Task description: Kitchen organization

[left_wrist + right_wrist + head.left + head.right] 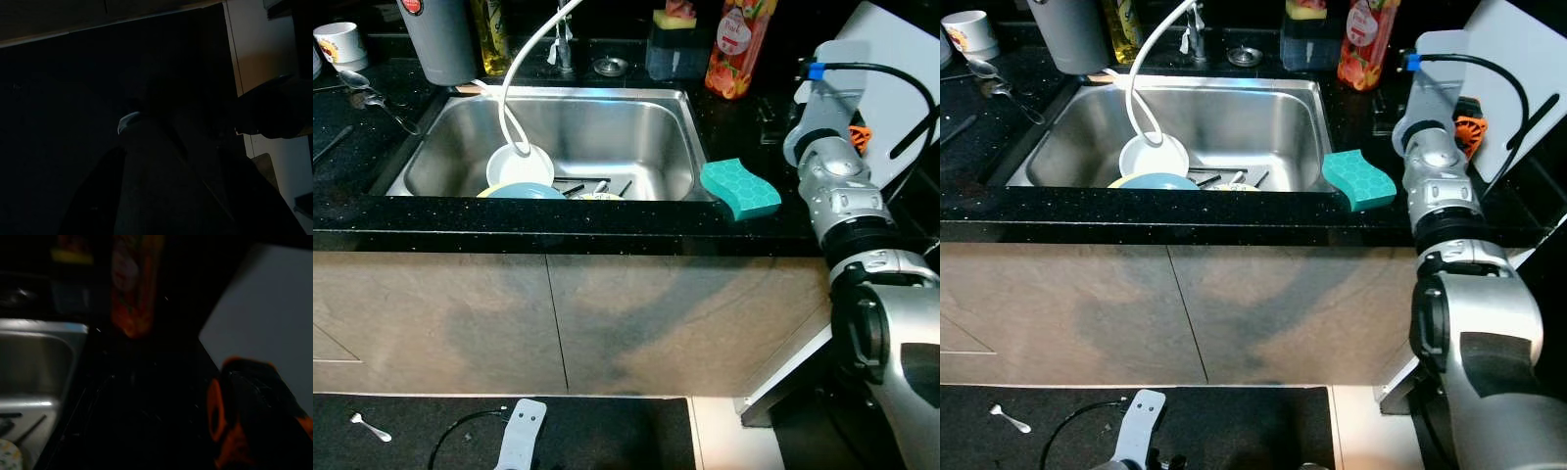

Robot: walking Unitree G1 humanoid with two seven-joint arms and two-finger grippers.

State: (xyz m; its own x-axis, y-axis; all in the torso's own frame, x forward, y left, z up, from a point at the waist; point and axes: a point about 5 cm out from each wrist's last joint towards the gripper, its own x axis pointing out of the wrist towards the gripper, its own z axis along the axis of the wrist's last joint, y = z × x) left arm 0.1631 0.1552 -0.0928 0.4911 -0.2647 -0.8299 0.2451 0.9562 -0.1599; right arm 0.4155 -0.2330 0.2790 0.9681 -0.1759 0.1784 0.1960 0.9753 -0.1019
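Observation:
A steel sink (666, 108) holds a white bowl (520, 164), a pale blue plate (524, 191) and some cutlery. A teal sponge (740, 188) lies on the black counter's front edge, just right of the sink. My right arm (837, 191) is raised over the counter right of the sponge. Its gripper (1459, 122) points at an orange and black object (244, 406) in front of a white cutting board (891, 59). My left arm (521, 436) hangs idle down by the floor mat, and its wrist view is nearly black.
Behind the sink stand an orange soap bottle (736, 44), a holder with a yellow sponge (675, 39) and a grey jug (440, 39). A white hose (524, 69) curves into the sink. A mug (340, 41) and spoons (372, 93) sit at the left. A spoon (370, 427) lies on the floor.

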